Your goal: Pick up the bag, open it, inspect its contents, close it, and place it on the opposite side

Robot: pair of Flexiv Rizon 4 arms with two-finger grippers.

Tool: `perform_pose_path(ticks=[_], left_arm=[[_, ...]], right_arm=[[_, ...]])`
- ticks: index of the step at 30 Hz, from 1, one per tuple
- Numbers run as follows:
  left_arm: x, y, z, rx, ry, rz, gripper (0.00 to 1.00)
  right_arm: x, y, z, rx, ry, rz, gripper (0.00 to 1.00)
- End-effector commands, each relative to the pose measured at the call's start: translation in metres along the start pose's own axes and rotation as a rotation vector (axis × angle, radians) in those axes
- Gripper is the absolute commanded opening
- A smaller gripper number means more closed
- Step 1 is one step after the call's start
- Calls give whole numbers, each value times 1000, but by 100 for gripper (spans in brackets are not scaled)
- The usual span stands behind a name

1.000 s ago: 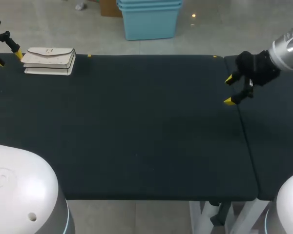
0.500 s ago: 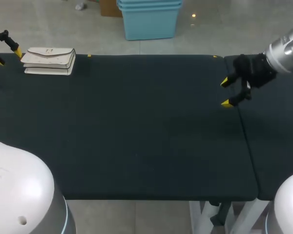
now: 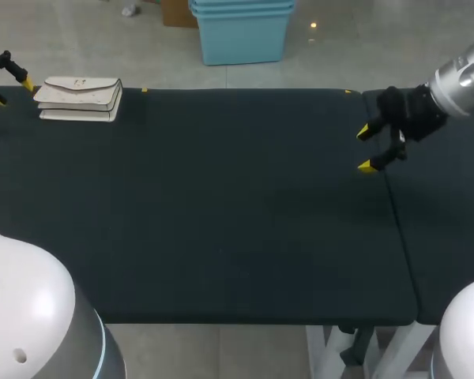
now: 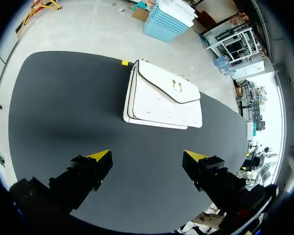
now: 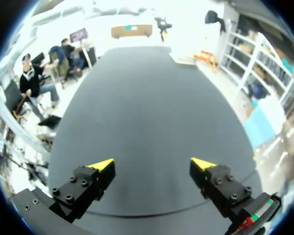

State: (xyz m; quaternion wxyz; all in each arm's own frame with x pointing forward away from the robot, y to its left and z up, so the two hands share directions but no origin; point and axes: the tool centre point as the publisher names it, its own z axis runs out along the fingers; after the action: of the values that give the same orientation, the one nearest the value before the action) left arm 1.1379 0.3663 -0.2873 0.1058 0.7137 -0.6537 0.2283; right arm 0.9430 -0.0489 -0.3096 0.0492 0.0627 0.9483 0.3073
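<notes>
Since a second ago, the right gripper (image 3: 365,149) has shifted a little towards the table's middle, and the left gripper (image 3: 10,91) has edged slightly away from the bag towards the table's left edge; the bag itself has not moved.

The small cream-white rectangular handbag (image 3: 80,99) lies flat on the black cloth-covered table (image 3: 221,197), in its far left corner, close to the far edge. In the left wrist view the handbag (image 4: 161,98) shows a curved front flap that is shut over the body, with a small gold-coloured clasp at the flap's middle. Thin dark lines trim its edges, and along one side several stacked layers of the body are visible. A small yellow marker (image 4: 124,62) sits at the table's edge just beside one of its corners.

The left gripper (image 4: 148,155) hangs just beside the handbag, which lies ahead of it. Its yellow-tipped fingers are spread wide, touch nothing and hold nothing.

The right gripper (image 5: 152,163) is over the right part of the table, well apart from the handbag. Its fingers are also spread wide with only bare black cloth between them.
</notes>
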Motion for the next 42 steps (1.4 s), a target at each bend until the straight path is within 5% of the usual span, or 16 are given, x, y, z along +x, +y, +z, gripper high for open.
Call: perform_pose_path(ticks=[1, 16, 25, 30, 39, 42], left_arm=[[-14, -17, 8, -49, 84, -17, 100], [-25, -54, 31, 80, 154, -69, 99], [-26, -73, 49, 76, 186, -81, 73], [-27, -85, 53, 86, 206, -84, 73], [-25, -103, 67, 93, 273, -100, 49], [-19, -106, 75, 85, 274, -95, 49]], right_arm=[[-1, 0, 0, -2, 4, -1, 100], [-1, 0, 0, -2, 4, -1, 100], [-1, 0, 0, -2, 4, -1, 100], [-1, 0, 0, -2, 4, -1, 100], [-1, 0, 0, -2, 4, -1, 100], [-1, 0, 0, -2, 4, -1, 100]])
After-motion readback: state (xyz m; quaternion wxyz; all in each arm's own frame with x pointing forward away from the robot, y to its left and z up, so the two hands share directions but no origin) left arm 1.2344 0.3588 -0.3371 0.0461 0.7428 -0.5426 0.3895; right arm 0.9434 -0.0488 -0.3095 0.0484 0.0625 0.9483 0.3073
